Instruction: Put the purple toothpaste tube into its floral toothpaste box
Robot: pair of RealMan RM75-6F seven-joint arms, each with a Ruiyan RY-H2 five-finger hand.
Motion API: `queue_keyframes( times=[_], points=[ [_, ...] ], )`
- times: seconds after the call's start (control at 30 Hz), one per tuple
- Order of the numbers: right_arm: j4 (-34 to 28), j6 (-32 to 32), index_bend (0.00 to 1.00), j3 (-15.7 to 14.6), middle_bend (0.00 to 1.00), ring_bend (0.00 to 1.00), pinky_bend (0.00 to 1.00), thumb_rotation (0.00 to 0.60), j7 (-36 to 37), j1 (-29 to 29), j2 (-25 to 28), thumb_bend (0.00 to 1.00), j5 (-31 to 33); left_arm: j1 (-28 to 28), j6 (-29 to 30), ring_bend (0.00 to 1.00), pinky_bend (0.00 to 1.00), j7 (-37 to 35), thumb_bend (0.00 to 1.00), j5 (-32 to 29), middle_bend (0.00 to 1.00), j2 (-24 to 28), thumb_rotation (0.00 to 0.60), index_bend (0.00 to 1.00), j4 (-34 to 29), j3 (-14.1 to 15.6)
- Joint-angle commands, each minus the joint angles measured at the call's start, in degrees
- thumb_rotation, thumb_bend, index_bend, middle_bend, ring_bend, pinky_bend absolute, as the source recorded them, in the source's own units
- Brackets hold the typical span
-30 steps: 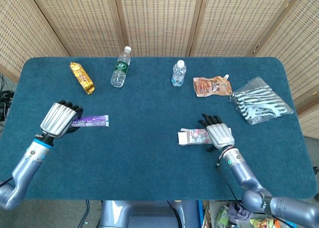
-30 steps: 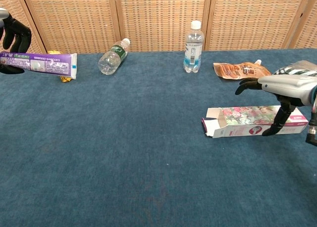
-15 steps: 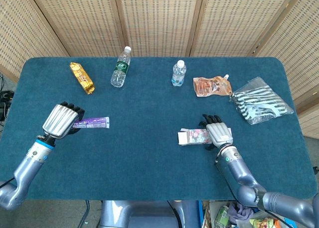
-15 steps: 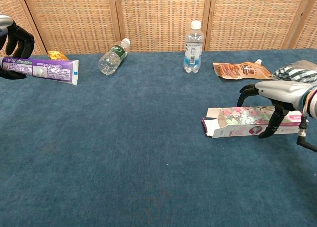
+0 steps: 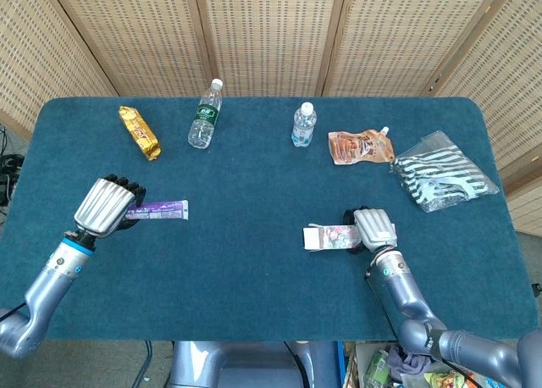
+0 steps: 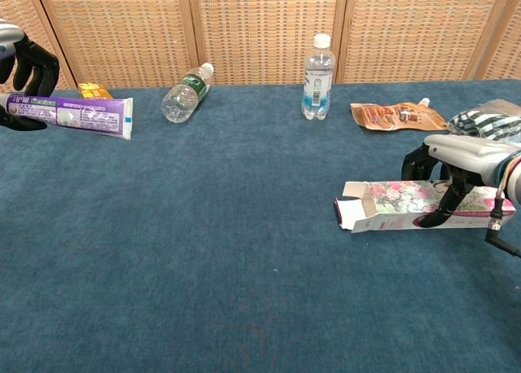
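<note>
My left hand [image 5: 107,207] [image 6: 23,63] grips the purple toothpaste tube [image 5: 158,209] [image 6: 77,115] by its left end. The tube hangs level above the cloth, its flat end pointing right. The floral toothpaste box [image 5: 330,235] [image 6: 407,205] lies on its side at the right, its open flap end [image 6: 352,212] facing left. My right hand [image 5: 373,227] [image 6: 460,165] is closed over the box's right half, fingers curled round it, and the box still rests on the table.
A gold snack bar [image 5: 139,131], a lying water bottle [image 5: 204,115] and an upright small bottle [image 5: 304,124] stand along the back. An orange pouch [image 5: 360,146] and a striped bag [image 5: 442,170] lie at back right. Blue cloth [image 5: 254,193] spans the gap between my hands.
My right hand has closed onto the box, which shifted slightly toward the front. My left hand moved the tube a bit right and lower.
</note>
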Motion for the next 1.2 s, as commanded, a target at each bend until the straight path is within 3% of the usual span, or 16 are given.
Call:
queue_keyframes(
  times=[0.03, 0.37, 0.67, 0.97, 1.2],
  points=[
    [0.4, 0.4, 0.56, -0.3, 0.51, 0.36, 0.41, 0.6, 0.8, -0.5, -0.2, 0.01, -0.7, 0.0, 0.0, 0.56, 0.56, 0.1, 0.27, 0.0, 0.68, 0.1, 0.6, 0.8, -0.4, -0.1],
    [-3.7, 3.2, 0.59, 0.8, 0.54, 0.38, 0.43, 0.6, 2.0, -1.5, 2.3, 0.01, -2.9, -0.1, 0.5, 0.56, 0.56, 1.2, 0.27, 0.6, 0.68, 1.0, 0.6, 0.8, -2.8, -0.5],
    [-14.7, 6.2, 0.59, 3.9, 0.54, 0.38, 0.43, 0.6, 2.7, -2.2, 6.8, 0.01, -2.1, -0.3, 1.3, 0.56, 0.56, 2.5, 0.27, 1.8, 0.68, 2.2, 0.6, 0.8, -7.3, -0.8],
    [-24.5, 8.3, 0.59, 4.7, 0.54, 0.38, 0.43, 0.6, 1.3, -3.0, 10.1, 0.01, 0.2, -1.5, -0.8, 0.56, 0.56, 1.0, 0.27, 1.6, 0.68, 5.7, 0.6, 0.8, -17.1, -1.7],
    [-28.3, 9.3, 0.59, 4.0, 0.54, 0.38, 0.43, 0.6, -0.2, -2.9, 10.4, 0.01, 0.4, -3.1, -3.4, 0.56, 0.56, 6.3, 0.27, -1.5, 0.68, 8.0, 0.6, 0.8, -24.1, -3.7]
  ],
)
